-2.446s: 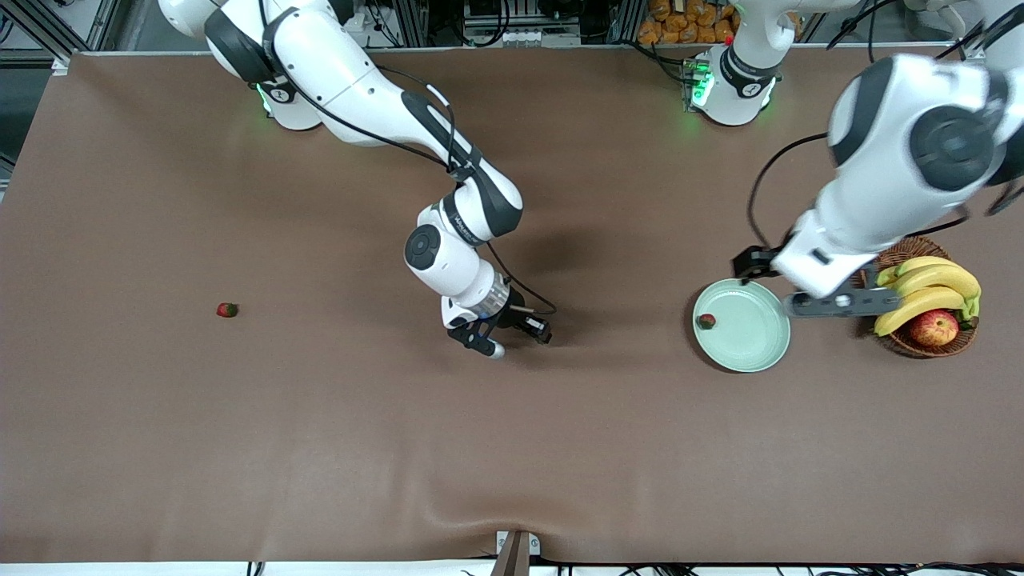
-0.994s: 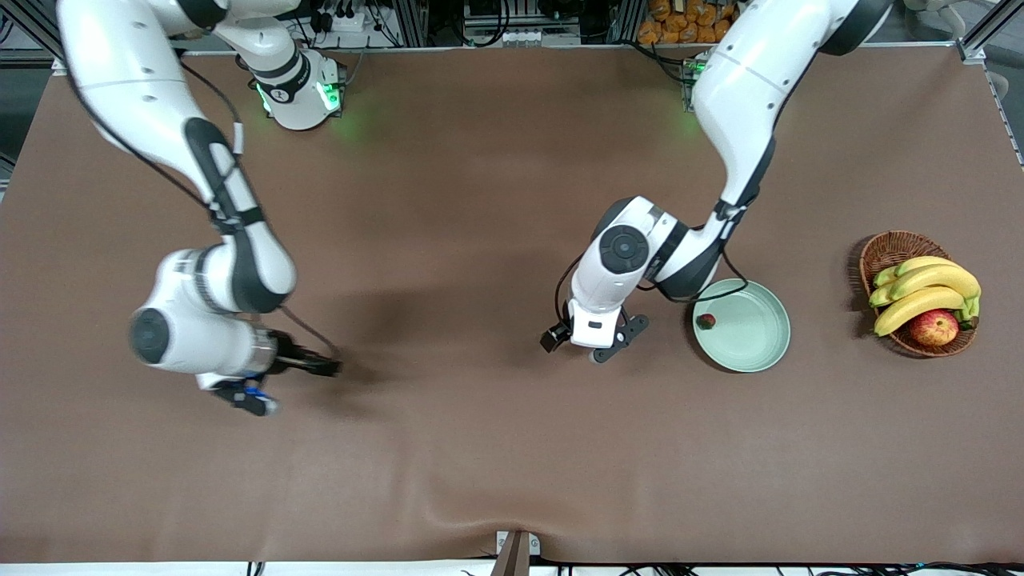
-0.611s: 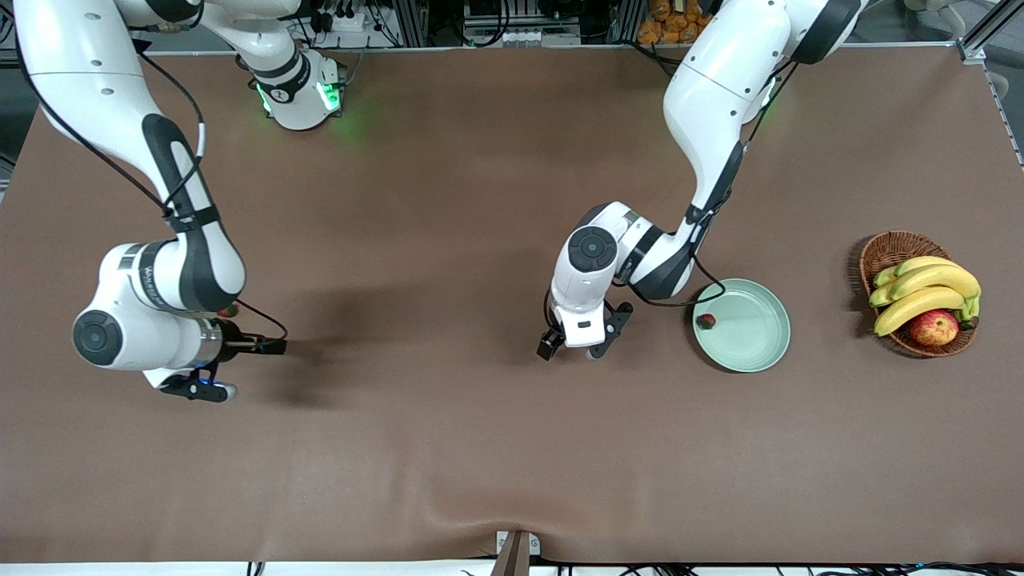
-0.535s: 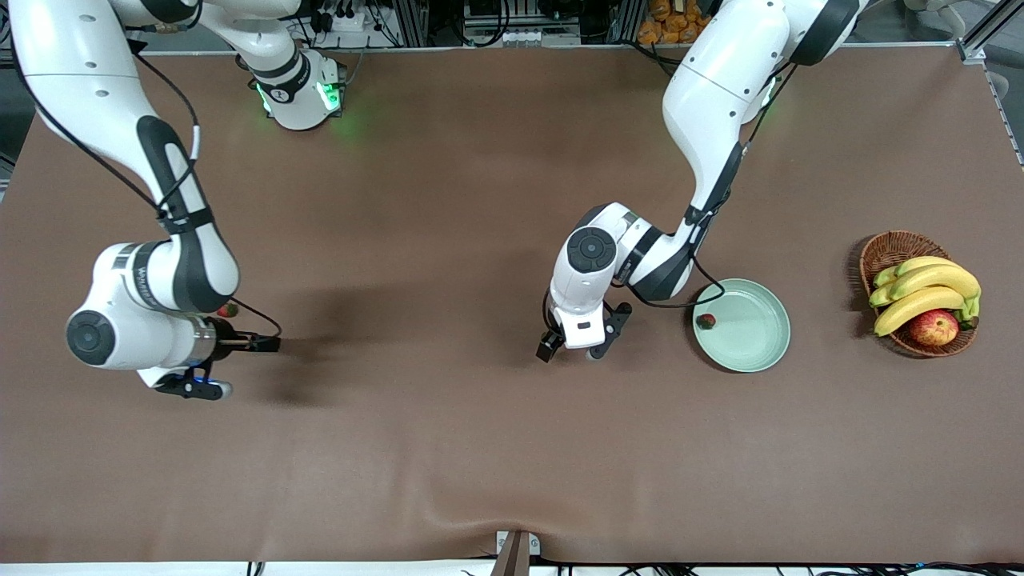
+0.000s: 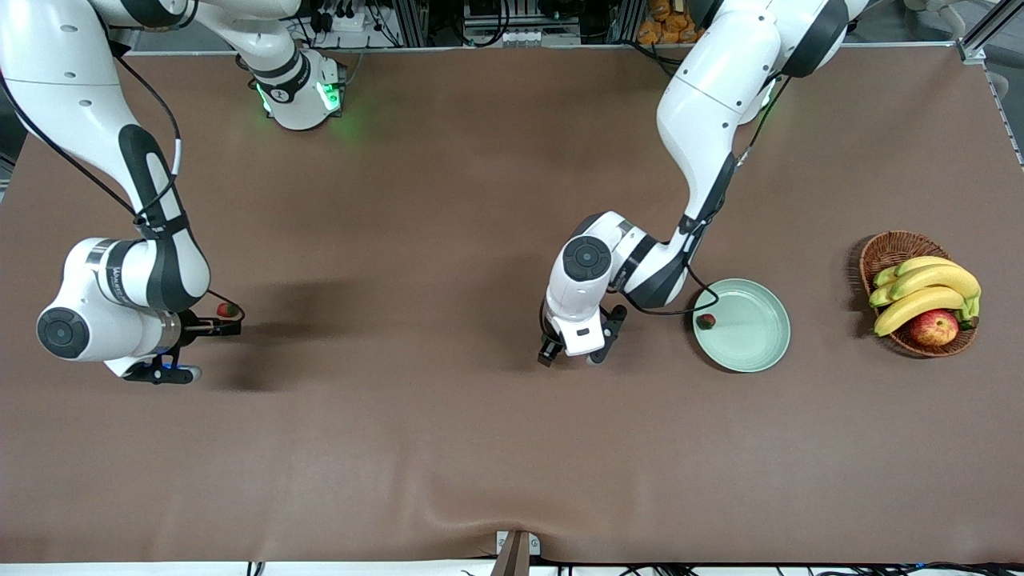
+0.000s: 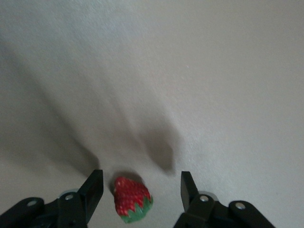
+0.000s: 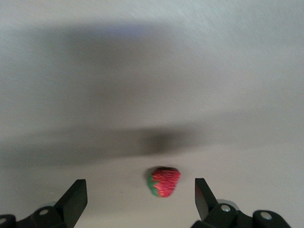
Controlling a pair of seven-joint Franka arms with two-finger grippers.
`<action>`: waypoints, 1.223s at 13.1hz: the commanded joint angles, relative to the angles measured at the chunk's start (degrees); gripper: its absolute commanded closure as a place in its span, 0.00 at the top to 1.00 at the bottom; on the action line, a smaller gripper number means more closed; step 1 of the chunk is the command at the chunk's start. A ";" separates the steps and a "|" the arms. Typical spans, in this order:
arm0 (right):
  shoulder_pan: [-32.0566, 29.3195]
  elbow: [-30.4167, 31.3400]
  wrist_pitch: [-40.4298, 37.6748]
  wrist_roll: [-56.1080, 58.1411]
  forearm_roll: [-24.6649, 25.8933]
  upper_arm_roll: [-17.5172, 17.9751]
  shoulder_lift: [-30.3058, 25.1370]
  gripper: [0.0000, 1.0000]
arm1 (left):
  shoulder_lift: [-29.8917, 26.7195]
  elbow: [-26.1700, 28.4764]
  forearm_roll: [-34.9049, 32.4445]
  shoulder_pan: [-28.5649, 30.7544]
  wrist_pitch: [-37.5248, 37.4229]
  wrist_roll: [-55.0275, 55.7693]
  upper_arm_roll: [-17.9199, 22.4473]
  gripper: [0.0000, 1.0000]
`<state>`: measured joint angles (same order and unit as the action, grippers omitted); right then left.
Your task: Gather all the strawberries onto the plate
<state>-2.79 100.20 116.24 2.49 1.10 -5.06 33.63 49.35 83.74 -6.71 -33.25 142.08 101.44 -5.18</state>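
Observation:
One strawberry [image 5: 706,321] lies in the mint-green plate [image 5: 756,332], by its rim. A second strawberry [image 6: 132,199] lies on the brown table between the fingers [image 6: 95,187] of my left gripper [image 6: 141,190], which is down at mid-table beside the plate. Its jaws are open, with a gap on each side of the berry. The front view hides this berry under the left gripper [image 5: 570,356]. A third strawberry [image 5: 228,309] lies toward the right arm's end of the table. My right gripper [image 5: 170,370] hovers open close by it. The right wrist view shows that strawberry [image 7: 164,181] ahead of the right gripper [image 7: 139,194], untouched.
A wicker basket [image 5: 888,250] with bananas [image 5: 928,290] and an apple [image 5: 934,327] stands at the left arm's end of the table, past the plate. The brown cloth bulges slightly at the table edge nearest the front camera.
The right arm has swung toward its end of the table and come up beside the strawberry there. The left gripper has swung down from over the plate and settled around the mid-table berry.

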 commanded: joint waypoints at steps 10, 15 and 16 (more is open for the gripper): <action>-0.99 4.57 1.27 1.38 1.36 -0.74 0.38 0.61 | -0.03 -2.00 -1.64 -0.85 -0.75 -1.93 0.35 0.00; -0.90 4.57 1.98 1.38 1.27 -0.74 1.52 0.56 | -10.75 -0.86 -1.55 5.81 -18.11 -21.05 0.26 0.00; -0.81 4.57 2.06 1.38 1.27 -0.74 1.62 0.54 | -13.73 1.58 -1.64 6.96 -20.59 -27.55 0.43 0.00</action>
<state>-3.04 104.21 117.48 3.37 1.19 -6.36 35.19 41.88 80.77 -7.15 -28.56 126.52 82.20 -4.59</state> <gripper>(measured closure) 0.436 0.674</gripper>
